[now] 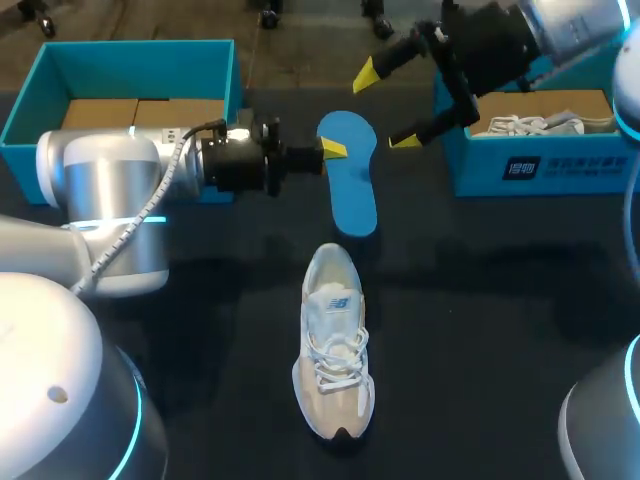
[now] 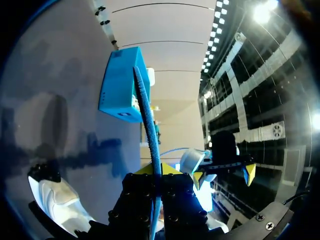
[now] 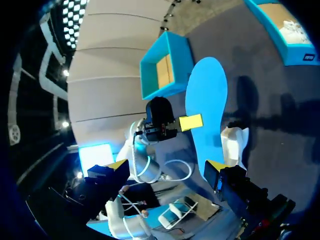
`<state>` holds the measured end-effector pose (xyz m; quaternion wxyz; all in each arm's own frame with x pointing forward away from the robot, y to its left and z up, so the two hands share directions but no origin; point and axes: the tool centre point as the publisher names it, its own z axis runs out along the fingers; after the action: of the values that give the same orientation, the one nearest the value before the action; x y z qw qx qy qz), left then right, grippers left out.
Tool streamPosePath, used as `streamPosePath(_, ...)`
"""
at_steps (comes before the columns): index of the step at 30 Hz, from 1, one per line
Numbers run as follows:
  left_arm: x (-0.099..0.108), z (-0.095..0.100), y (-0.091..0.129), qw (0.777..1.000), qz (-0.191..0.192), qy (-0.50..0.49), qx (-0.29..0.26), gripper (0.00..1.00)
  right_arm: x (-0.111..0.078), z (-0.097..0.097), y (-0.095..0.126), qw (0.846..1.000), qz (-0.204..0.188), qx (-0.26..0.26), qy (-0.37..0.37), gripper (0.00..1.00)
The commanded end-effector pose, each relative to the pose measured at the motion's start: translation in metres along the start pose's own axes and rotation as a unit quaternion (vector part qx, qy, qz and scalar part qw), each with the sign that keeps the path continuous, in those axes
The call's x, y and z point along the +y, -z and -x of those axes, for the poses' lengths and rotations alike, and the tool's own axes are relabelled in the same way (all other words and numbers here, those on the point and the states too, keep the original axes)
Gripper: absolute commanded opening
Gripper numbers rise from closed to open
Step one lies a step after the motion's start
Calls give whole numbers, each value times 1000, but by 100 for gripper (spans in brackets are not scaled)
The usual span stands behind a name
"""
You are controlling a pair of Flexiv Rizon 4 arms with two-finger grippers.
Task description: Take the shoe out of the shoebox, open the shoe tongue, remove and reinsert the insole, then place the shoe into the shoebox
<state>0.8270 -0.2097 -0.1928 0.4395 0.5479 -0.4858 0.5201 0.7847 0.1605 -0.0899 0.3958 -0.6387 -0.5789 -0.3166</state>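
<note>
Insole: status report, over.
Left tool shut on blue insole. Right tool open beside insole, not gripping. Sneaker lies apart, sole down. Nothing in the way.

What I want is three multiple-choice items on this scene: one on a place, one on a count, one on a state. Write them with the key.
1. Where is the flat blue foam insole?
A. Lying loose, untouched
B. Between the fingers of the left end effector
C. In a shoebox

2. How many open teal cardboard shoeboxes stand on the dark table?
A. One
B. Two
C. Three

3. What state is the right end effector in?
A. Shut on the insole
B. Shut on a lace
C. Open, holding nothing

Key:
1 B: the left wrist view shows the insole edge-on, clamped between both fingers.
2 B: one shoebox stands at the left, another at the right.
3 C: its yellow tips stand wide apart and touch nothing.
</note>
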Motion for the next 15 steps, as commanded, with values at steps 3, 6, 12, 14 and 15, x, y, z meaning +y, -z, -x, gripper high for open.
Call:
streamPosePath(3, -9, 3, 10, 1000, 13, -17, 6, 0, 2, 8, -2, 982, -1, 189, 0, 100)
streamPosePath(6, -12, 4, 15, 999, 11, -31, 10, 0, 3, 9, -3, 981, -3, 192, 2, 100)
streamPosePath(12, -22, 0, 24, 996, -4, -76, 38, 0, 6, 17, -6, 976, -7, 217, 0, 100)
streamPosePath(14, -25, -3, 27, 994, -18, -93, 46, 0, 6, 18, -6, 974, -7, 224, 3, 100)
streamPosePath(15, -27, -5, 28, 994, -21, -97, 50, 0, 7, 18, -6, 974, -6, 226, 3, 100)
